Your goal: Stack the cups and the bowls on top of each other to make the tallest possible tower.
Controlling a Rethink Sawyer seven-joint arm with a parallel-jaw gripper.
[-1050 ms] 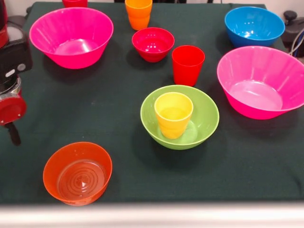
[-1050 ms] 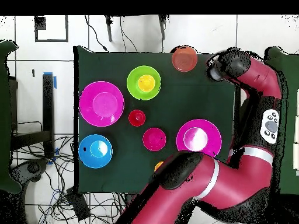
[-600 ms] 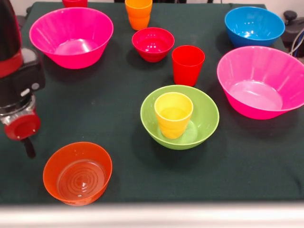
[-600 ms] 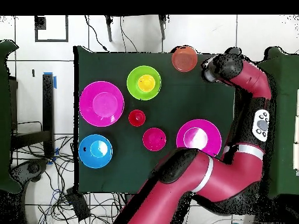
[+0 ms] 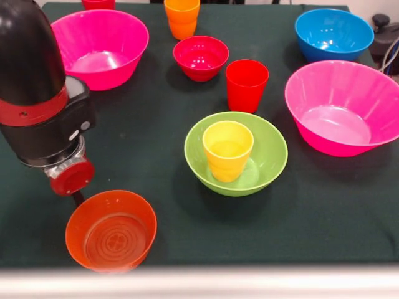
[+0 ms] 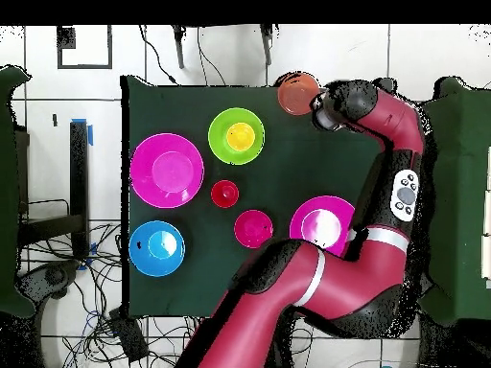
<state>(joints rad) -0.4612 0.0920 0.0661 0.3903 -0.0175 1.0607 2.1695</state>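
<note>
orange bowl [image 5: 111, 231]: small, glossy plastic, ringed flat bottom. Sits upright at the near edge of the surface [image 5: 149, 156], well apart from the other stuff.
handling: my guess is light and stiff but slick, so it'll skate or tip if nudged sideways. The thin rim looks like the only real place to pinch, one finger inside the wall and one outside.
pincer [image 5: 76, 198]: right at the bowl's far-left rim, seemingly touching it, mostly hidden under the wrist. Honestly can't tell if it's spread or clamped, but it doesn't have the rim.
tower so far: yellow cup [image 5: 227, 150] standing in the lime-green bowl [image 5: 268, 152], off to the right of the orange bowl.
spares: red cup [image 5: 246, 85], crimson bowl [image 5: 201, 57], orange cup [image 5: 181, 17], blue bowl [image 5: 333, 33], two pink bowls [image 5: 93, 47] [image 5: 343, 106], all loose.
</note>
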